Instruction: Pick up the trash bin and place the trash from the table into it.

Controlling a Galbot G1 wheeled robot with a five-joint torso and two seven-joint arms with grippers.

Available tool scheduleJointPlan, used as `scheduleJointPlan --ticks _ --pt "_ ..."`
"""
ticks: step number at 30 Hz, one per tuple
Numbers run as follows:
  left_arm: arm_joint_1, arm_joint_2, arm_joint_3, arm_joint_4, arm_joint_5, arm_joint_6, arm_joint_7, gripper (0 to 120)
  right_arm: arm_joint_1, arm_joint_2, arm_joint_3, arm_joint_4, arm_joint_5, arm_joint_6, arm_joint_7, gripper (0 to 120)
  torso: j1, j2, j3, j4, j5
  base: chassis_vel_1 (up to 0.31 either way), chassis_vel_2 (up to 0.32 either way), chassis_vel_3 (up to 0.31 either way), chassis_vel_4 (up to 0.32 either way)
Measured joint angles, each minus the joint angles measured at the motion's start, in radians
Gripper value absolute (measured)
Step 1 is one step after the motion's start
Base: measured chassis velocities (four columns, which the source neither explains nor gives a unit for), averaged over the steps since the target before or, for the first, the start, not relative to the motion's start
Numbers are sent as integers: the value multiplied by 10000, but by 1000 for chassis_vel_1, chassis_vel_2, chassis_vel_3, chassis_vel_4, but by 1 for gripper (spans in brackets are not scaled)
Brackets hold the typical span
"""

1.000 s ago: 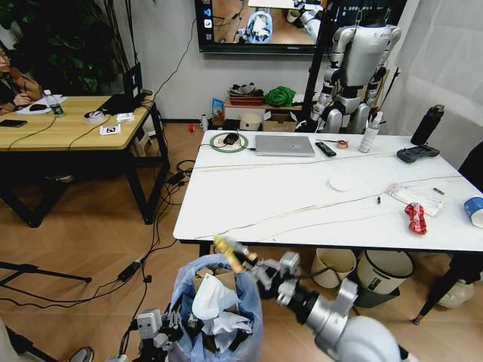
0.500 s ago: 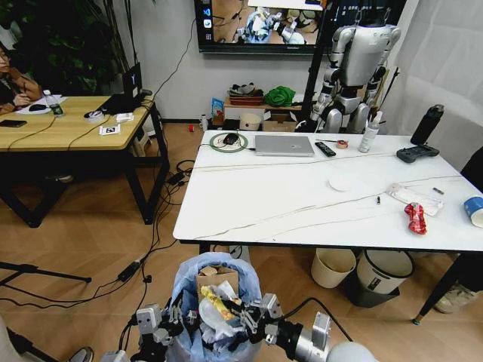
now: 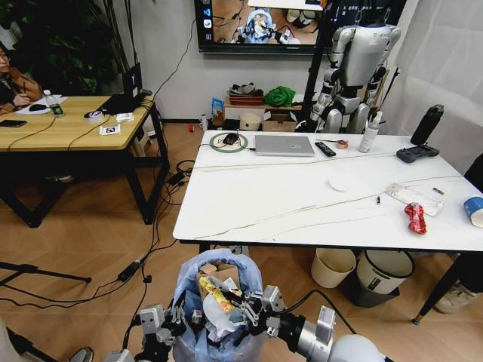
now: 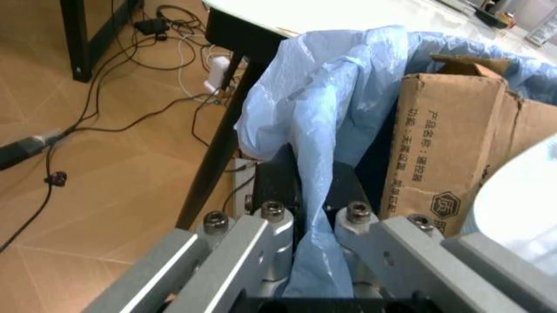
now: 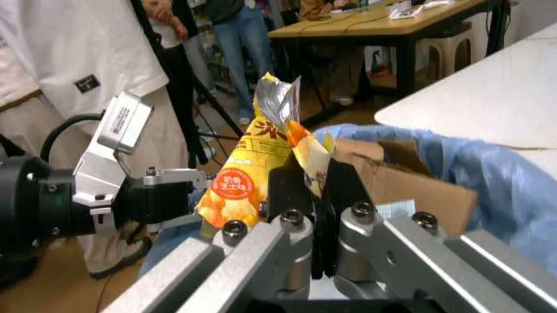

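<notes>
Two grippers sit low in my head view, one at each side of the trash bin (image 3: 215, 302). My left gripper (image 3: 167, 323) is clamped on the bin's rim with the blue bag pinched in it, and my right gripper (image 3: 243, 311) holds a yellow wrapper (image 3: 216, 294) directly over the bin's mouth, so the drop lies straight below that hand. The wrapper's long axis runs slanting across the opening. Beyond both hands the table (image 3: 287, 204) carries more trash: a red wrapper (image 3: 415, 217), a clear plastic pack (image 3: 413, 197) and a blue-white paper cup (image 3: 475, 210), all nearer my right arm.

From the left wrist, the crinkly translucent bag (image 4: 314, 130) passes between the closed fingers, thin and slack, with a stiff brown cardboard piece (image 4: 444, 156) standing upright inside the bin just past them.

From the right wrist, the fingers are closed narrow on the wrapper's lower edge; it is glossy foil, crumpled, standing up from the grip. Cardboard and blue bag lie just beyond and below it. The left gripper shows farther off.
</notes>
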Motion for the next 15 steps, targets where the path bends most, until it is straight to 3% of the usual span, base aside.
scheduleJointPlan --ticks 3,12,15 --pt "13 -7 37 0 19 0 -1 1 -31 -110 7 152 -197 -158 186 0 0 0 0 0 0 0 0 0 0" --pt "53 -81 97 -70 101 0 -2 1 -169 -478 -253 1417 -13 -2646 2104 0 0 0 0 -1 0 0 0 0 0" --pt "69 -111 96 -105 123 0 -2 1 -217 -564 -309 1531 -12 -2992 2379 0 0 1 0 -2 0 0 0 0 0"
